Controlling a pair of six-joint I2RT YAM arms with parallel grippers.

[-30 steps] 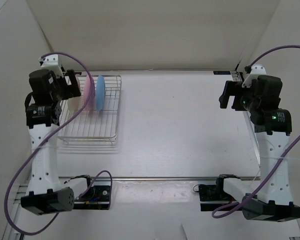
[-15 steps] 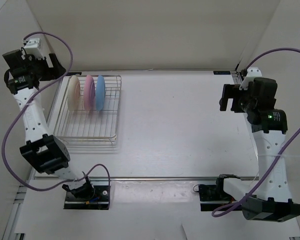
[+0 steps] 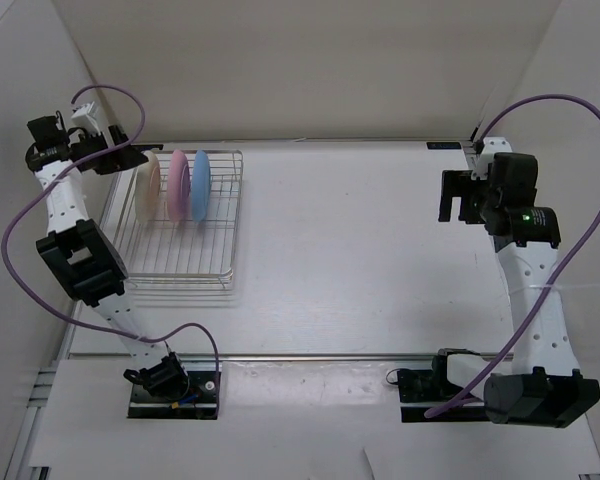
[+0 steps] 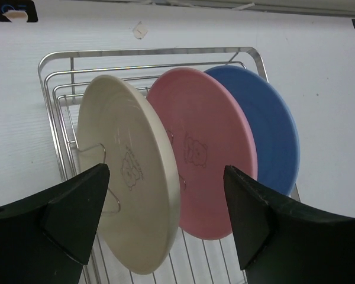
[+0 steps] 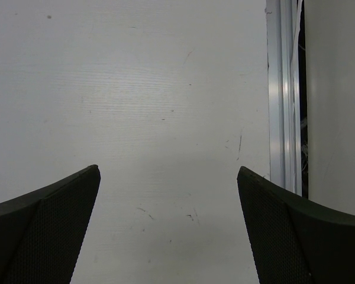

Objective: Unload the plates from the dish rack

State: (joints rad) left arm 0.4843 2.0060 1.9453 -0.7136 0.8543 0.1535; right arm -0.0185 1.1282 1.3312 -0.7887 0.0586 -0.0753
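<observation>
Left wrist | left pincer (image 4: 165, 177) wide, empty | cream plate (image 4: 119, 148), pink plate (image 4: 210, 139), blue plate (image 4: 277, 135) upright in dish rack (image 4: 148, 53) straight ahead | right pincer (image 5: 168, 177) wide, table (image 5: 136, 89) below

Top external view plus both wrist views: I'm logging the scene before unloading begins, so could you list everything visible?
cream-white plate: one, cream-white, standing on edge in the dish rack, leftmost of three
pink plate: one, pink, standing on edge, middle
light blue plate: one, light blue, standing on edge, rightmost
dish rack: one, silver wire, far-left part of the table
table: one, white, under everything
cables: two, purple, one looping along each arm
left hand: one, black fingers, open, at the rack's left end facing the cream-white plate
right hand: one, black fingers, open, over bare table at the far right
</observation>
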